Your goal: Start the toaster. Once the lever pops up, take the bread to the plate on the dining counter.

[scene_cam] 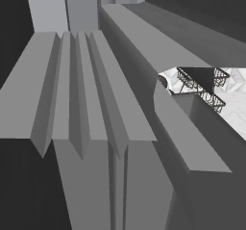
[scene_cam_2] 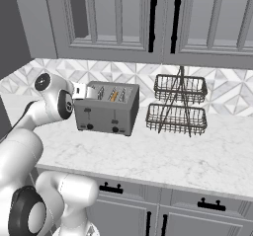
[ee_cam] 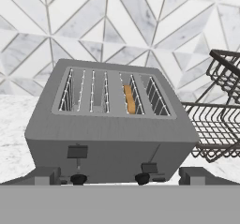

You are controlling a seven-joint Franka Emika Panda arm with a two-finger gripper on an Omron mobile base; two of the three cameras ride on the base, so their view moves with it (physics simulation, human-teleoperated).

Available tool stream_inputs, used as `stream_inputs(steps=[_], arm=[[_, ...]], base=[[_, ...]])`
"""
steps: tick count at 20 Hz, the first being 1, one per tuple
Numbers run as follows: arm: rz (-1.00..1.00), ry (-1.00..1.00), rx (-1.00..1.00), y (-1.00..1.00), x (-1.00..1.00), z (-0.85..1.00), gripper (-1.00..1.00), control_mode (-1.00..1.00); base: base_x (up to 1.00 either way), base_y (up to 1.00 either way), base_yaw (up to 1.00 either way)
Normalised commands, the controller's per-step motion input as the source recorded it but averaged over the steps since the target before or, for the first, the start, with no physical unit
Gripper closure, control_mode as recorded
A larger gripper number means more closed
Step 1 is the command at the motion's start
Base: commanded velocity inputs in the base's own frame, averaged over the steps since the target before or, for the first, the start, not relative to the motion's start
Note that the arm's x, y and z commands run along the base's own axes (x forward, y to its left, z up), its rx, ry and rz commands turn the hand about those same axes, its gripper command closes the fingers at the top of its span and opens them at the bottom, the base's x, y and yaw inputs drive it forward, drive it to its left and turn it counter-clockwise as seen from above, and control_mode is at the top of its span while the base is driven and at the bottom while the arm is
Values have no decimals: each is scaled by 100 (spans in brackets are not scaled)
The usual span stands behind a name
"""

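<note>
A grey four-slot toaster stands on the marble worktop against the tiled wall, also seen in the right base view as the toaster. The bread, a tan-brown slice, sits upright in a right-hand slot, its top edge showing as the bread. On the toaster's front, the left lever stands higher than the right lever. My gripper is open just in front of the toaster, holding nothing, one fingertip at each side. The plate and the dining counter are out of view.
A two-tier black wire basket rack stands right of the toaster, close to it. Grey wall cabinets hang above. My white arm reaches in from the left. Grey cabinet tops loom close in the left base view.
</note>
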Motion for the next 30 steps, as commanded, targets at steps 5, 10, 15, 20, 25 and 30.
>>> stream_inputs(steps=[5, 10, 15, 20, 25, 30], arm=[[0, 0, 0, 0, 0, 0, -100, -100], [0, 0, 0, 0, 0, 0, -100, -100], [0, 0, 0, 0, 0, 0, -100, -100], [0, 0, 0, 0, 0, 0, -100, -100], [0, 0, 0, 0, 0, 0, -100, -100], [0, 0, 0, 0, 0, 0, -100, -100]], base=[[0, 0, 0], [0, 0, 0], [0, 0, 0], [0, 0, 0], [0, 0, 0], [0, 0, 0]])
